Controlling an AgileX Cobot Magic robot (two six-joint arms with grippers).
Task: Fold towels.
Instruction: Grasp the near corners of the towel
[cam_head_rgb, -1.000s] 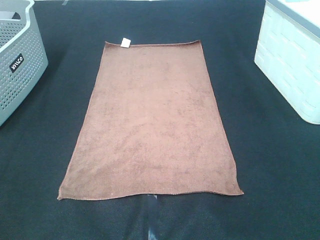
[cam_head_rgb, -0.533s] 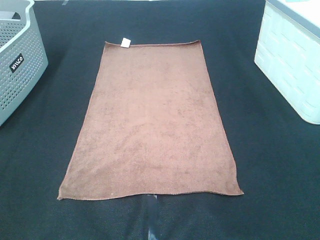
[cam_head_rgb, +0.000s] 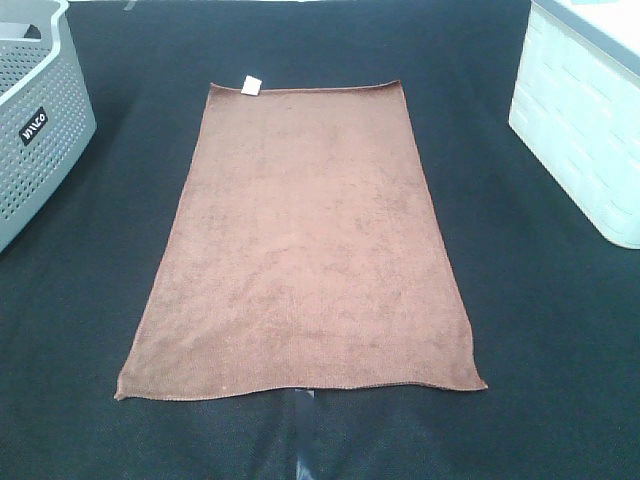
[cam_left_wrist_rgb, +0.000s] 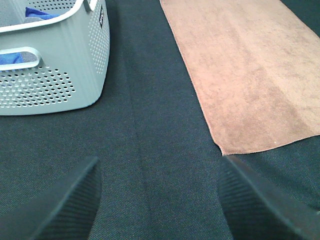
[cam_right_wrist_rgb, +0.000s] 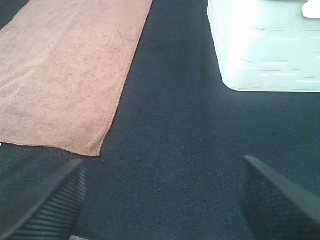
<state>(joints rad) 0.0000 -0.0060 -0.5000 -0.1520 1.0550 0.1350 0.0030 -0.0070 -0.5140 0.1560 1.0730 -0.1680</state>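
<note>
Two bins are cut off by the frame: a grey bin (cam_head_rgb: 35, 120) ahead of the left gripper (cam_left_wrist_rgb: 157, 200), with something blue (cam_left_wrist_rgb: 37, 12) inside, mostly hidden, and a white bin (cam_head_rgb: 580, 130) ahead of the right gripper (cam_right_wrist_rgb: 160, 200). Only the fingertips of each gripper show, spread wide and holding nothing. One rust-brown towel (cam_head_rgb: 300, 240) lies flat on the desk (cam_head_rgb: 520, 330), ahead of and between both grippers, its one white tag (cam_head_rgb: 251, 85) at the far edge.

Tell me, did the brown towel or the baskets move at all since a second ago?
No, nothing visibly changed. The towel lies flat on the dark table, the grey basket left of it and the white bin right of it, all where they were. The left gripper and the right gripper are open, holding nothing.
</note>
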